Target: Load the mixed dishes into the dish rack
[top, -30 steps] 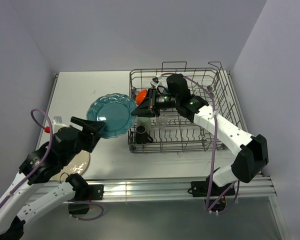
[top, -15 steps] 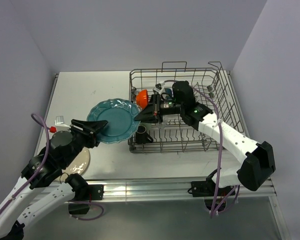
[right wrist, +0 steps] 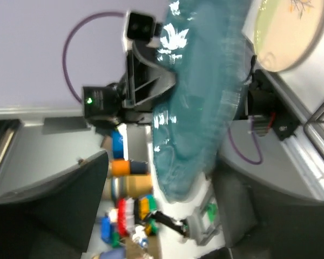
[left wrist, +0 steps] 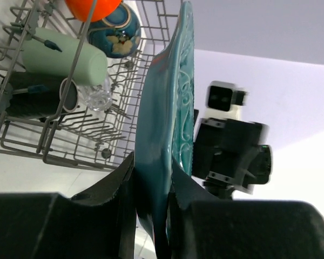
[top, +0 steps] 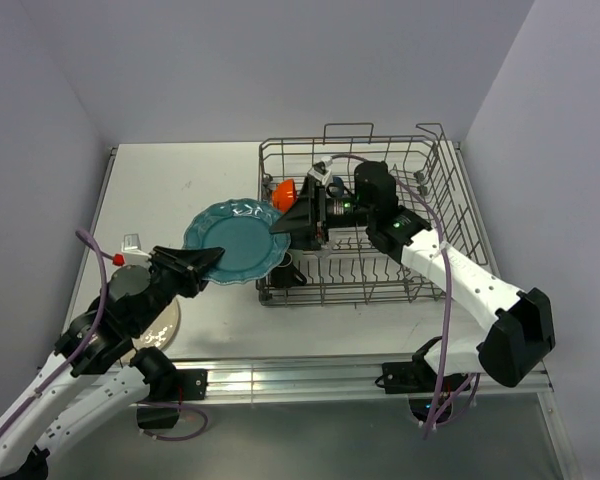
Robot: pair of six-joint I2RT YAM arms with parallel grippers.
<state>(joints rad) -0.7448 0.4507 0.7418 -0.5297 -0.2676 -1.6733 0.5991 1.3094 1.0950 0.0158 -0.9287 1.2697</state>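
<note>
The teal scalloped plate hangs at a slight tilt above the table, just left of the dish rack. My left gripper is shut on its near-left rim; in the left wrist view both fingers press on the plate at the gripper. My right gripper is open at the plate's right rim, its fingers spread wide on either side of the plate. In the rack lie the orange bowl, blue bowl, pale green mug, dark brown mug and small clear glass.
The cream plate lies flat on the table near the front left edge, beside my left arm. The rack's left wall stands close to the plate's right edge. Walls close in the table on the left, back and right.
The teal plate has moved right, towards the rack. My left gripper has closed on its rim, and my right gripper has opened and let go of it.
</note>
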